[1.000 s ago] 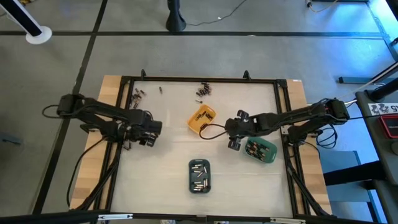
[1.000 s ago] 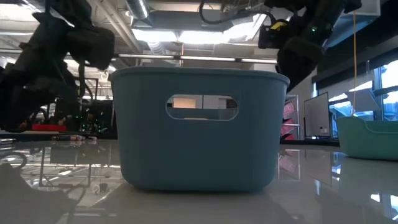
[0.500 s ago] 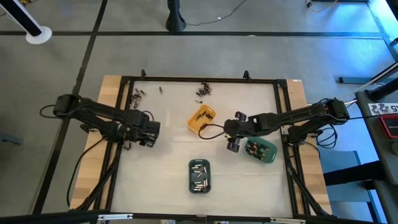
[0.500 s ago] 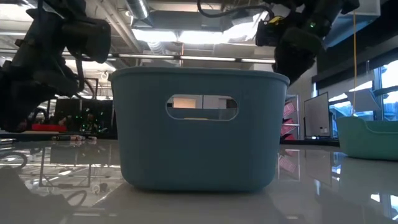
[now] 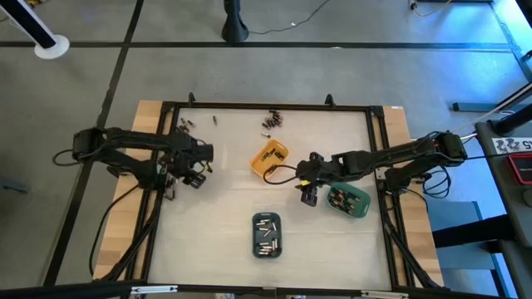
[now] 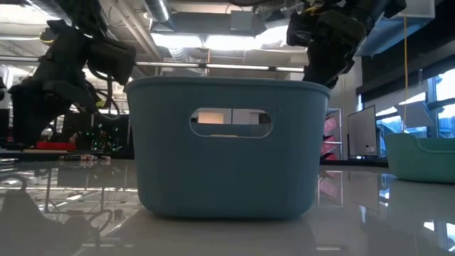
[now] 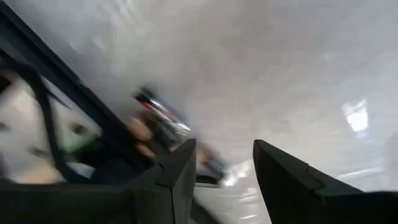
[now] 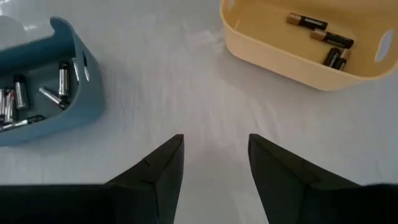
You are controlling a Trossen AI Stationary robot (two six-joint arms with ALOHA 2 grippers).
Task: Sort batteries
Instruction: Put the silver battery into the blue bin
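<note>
We see the left arm reaching in from the left edge of the surface point(image 5: 233, 208), bent at the elbow, with its wrist out over the left side. The left end effector point(image 5: 197, 170) hovers near a small cluster of loose batteries point(image 5: 184, 127) lying by the frame there. In the left wrist view its two dark fingers point(image 7: 180, 180) stand apart with an empty gap between them, and a few blurred cells point(image 7: 163, 123) show just beyond, beside the black frame; nothing is gripped.

The right arm stretches in from the right side, nearly straight and low over the surface. The right end effector point(image 5: 309, 193) sits between the orange tray point(image 5: 270, 159) and the green tray point(image 5: 347, 199), just beside the green one. From its wrist camera we see its fingers point(image 8: 158, 171) parted over bare surface, holding nothing.

More batteries lie in a second loose cluster point(image 5: 272, 120) at the far edge near the middle. Some lie in the orange tray point(image 8: 292, 53), dark with gold ends point(image 8: 320, 34), and silvery ones rest in the slate-blue tray point(image 5: 266, 235) at the near middle. In the low view that blue tray point(image 6: 227, 146) fills the centre, with both arms hanging above and behind it.
</note>
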